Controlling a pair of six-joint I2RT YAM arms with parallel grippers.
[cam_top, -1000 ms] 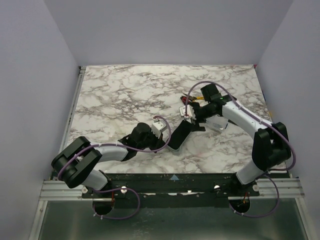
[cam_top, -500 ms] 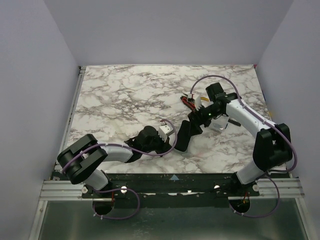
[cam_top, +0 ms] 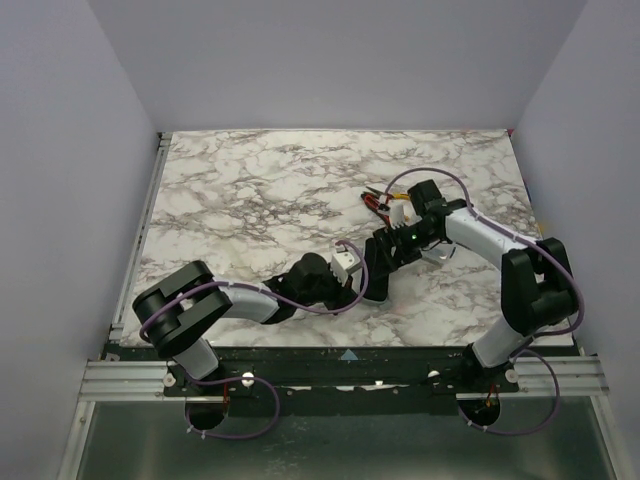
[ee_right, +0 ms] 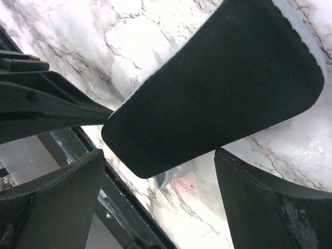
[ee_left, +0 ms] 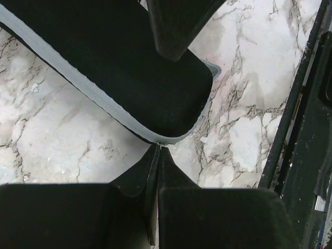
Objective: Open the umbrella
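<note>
Umbrella: not identifiable in any view, so its location cannot be stated. The only item between the arms is a flat black case [ee_left: 129, 67] with a grey rim and rounded end. It lies near the front centre of the marble bench [cam_top: 250, 190]. A small grey-blue tab [ee_left: 211, 67] projects at the rounded end; what it belongs to cannot be determined. Left claw [ee_left: 157, 158]: fingers pressed together with only a thin seam between them, tips meeting at the grey rim of the case. Whether the rim is pinched between them cannot be determined. Right claw [ee_right: 158, 153]: fingers spread wide, holding nothing, positioned over the same end of the case; in the left wrist view one of its fingers crosses in front of the case's top surface. Red and yellow-handled hand tools [cam_top: 378, 203] lie on the bench just behind the right claw, apart from the case.
</note>
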